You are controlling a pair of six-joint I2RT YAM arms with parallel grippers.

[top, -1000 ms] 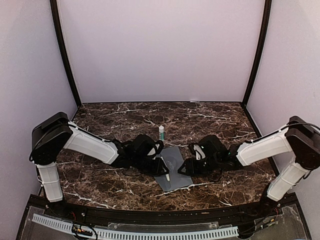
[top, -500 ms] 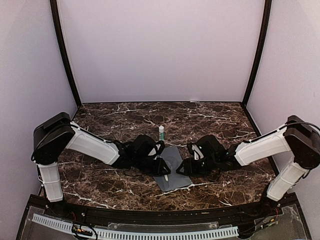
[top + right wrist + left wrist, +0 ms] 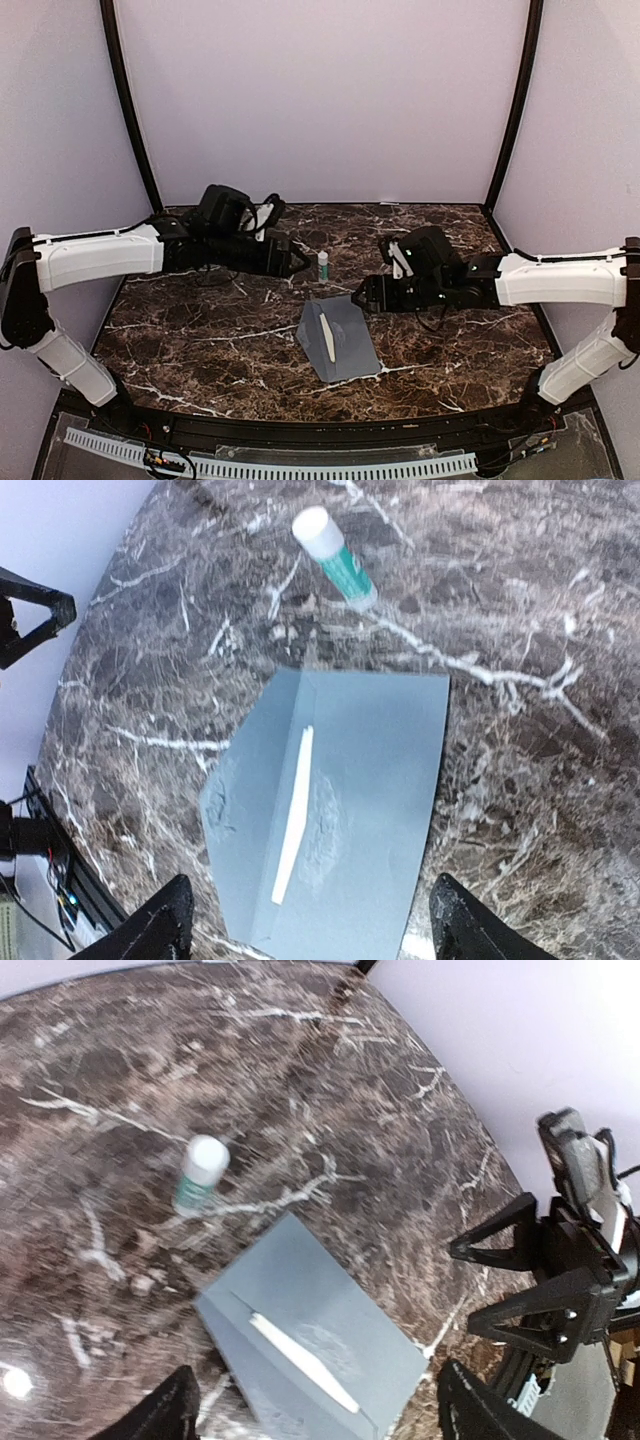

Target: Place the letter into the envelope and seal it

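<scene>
The slate-grey envelope [image 3: 350, 345] [image 3: 300, 1290] [image 3: 380, 770] lies flat at the table's front middle. Its pointed flap [image 3: 240, 785] is folded out to the left. A thin pale strip of the letter [image 3: 326, 337] [image 3: 300, 1362] [image 3: 293, 815] shows along the envelope's mouth; the rest of the sheet is hidden inside. My left gripper [image 3: 298, 264] [image 3: 315, 1420] hangs open behind and left of the envelope, touching nothing. On the other side, just off the far right corner, my right gripper [image 3: 362, 293] [image 3: 312, 925] is open and empty too.
A white-capped green glue stick [image 3: 323, 264] [image 3: 200, 1172] [image 3: 335, 555] stands on the marble just behind the envelope, close to the left fingertips. Purple walls close the back and both sides. A black rail [image 3: 300, 430] runs along the near edge.
Both grippers let go, opened and drew back from the envelope. The left arm swung up toward the back left, the right one rose and retreated. The flap now lies uncovered.
</scene>
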